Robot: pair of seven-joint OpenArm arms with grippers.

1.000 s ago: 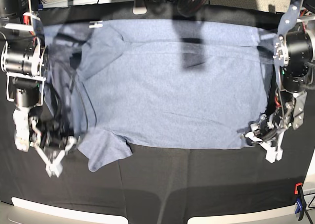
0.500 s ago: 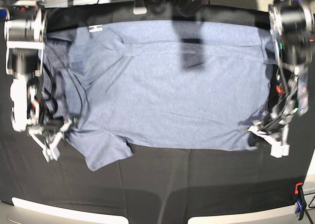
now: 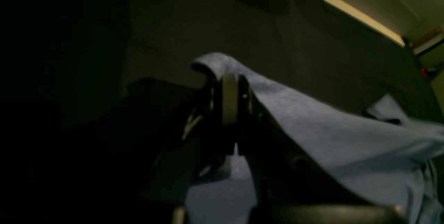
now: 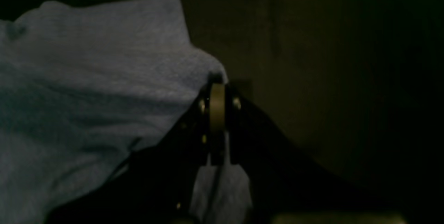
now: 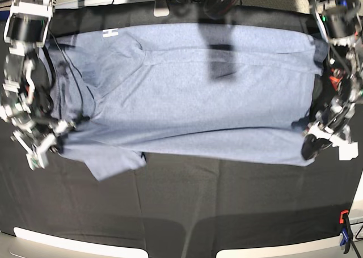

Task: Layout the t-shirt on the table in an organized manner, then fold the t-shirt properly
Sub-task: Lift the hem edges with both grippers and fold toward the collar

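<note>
One t-shirt (image 5: 193,93) lies on one tabletop (image 5: 215,207). Two robot hands show: the left hand (image 5: 326,142) and the right hand (image 5: 42,147). One clamp (image 5: 344,231) is visible.

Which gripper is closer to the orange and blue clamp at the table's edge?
Left. The left gripper grips the t-shirt hem above the clamp, same side. The right gripper holds the shoulder across the table.

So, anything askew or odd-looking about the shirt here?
Yes. One sleeve of the t-shirt sticks out crooked past the near hem, and a crease runs across the far part. Both the left pincer and right pincer grip its ends.
</note>
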